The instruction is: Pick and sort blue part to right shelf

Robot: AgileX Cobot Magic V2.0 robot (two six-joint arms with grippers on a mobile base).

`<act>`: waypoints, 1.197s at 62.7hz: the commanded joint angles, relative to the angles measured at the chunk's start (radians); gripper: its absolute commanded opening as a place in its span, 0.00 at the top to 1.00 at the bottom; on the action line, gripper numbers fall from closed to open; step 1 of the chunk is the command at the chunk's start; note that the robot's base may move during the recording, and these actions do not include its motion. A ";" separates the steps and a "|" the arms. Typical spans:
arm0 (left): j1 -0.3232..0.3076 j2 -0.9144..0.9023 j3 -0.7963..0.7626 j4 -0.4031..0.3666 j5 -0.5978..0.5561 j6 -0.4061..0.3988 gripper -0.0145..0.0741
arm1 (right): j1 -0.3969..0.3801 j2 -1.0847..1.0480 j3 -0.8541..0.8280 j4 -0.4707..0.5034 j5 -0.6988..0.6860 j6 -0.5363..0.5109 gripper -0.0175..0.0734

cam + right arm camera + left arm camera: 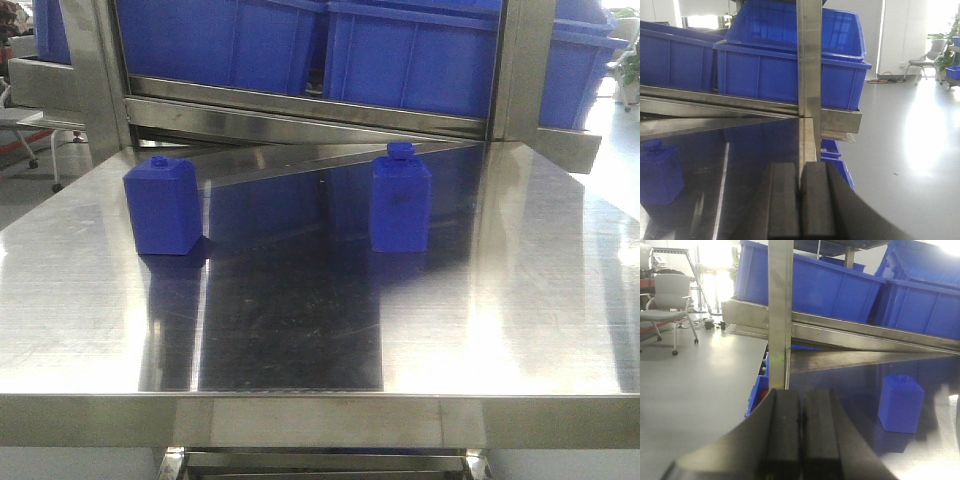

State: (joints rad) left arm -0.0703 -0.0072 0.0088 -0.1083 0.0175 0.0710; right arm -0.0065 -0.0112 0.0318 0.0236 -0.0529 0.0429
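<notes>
We cannot see inside the blue bins (400,60); the blue part (400,200) stands outside them, on the table (520,300). Our left gripper (801,435) and right gripper (800,200) have fingers pressed together.

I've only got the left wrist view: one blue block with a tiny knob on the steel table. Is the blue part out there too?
Observer: Yes. The front view shows the blue part upright on the table, standing apart from your wide block.
Operator: Is the right hand on it?
Observer: No. The right hand is shut and empty; its wrist view shows the part off to the left, untouched.
</notes>
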 commanded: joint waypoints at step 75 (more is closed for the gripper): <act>0.002 -0.022 0.022 -0.007 -0.085 -0.007 0.70 | 0.000 -0.013 -0.065 -0.024 0.034 -0.006 0.74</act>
State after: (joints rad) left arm -0.0703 -0.0072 0.0088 -0.1083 0.0175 0.0710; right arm -0.0065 -0.0112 0.0262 0.0236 0.0388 0.0429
